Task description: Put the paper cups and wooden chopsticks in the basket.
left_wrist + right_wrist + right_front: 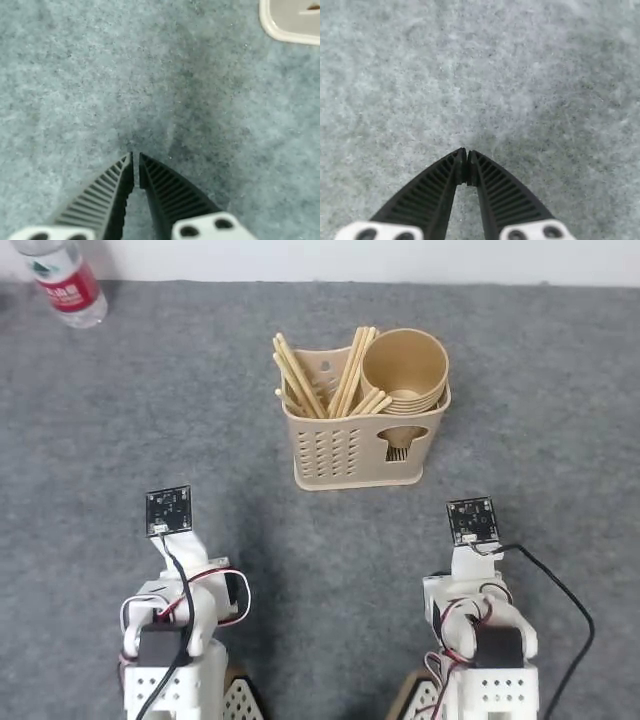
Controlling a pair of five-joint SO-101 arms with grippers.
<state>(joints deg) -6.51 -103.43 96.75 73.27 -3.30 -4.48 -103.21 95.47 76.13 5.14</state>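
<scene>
A beige perforated basket (352, 445) stands on the grey carpet at the middle back. Several wooden chopsticks (325, 380) lean upright in its left compartment. A stack of tan paper cups (406, 370) sits in its right compartment. Both arms are folded back near the front edge, well short of the basket. My left gripper (135, 157) is shut with nothing in it, hanging over bare carpet; a corner of the basket (292, 22) shows far off. My right gripper (466, 152) is shut and empty as well, over bare carpet.
A clear plastic water bottle (62, 280) with a red label lies at the back left corner. A black cable (570, 610) runs along the right arm's side. Open carpet lies between the arms and the basket.
</scene>
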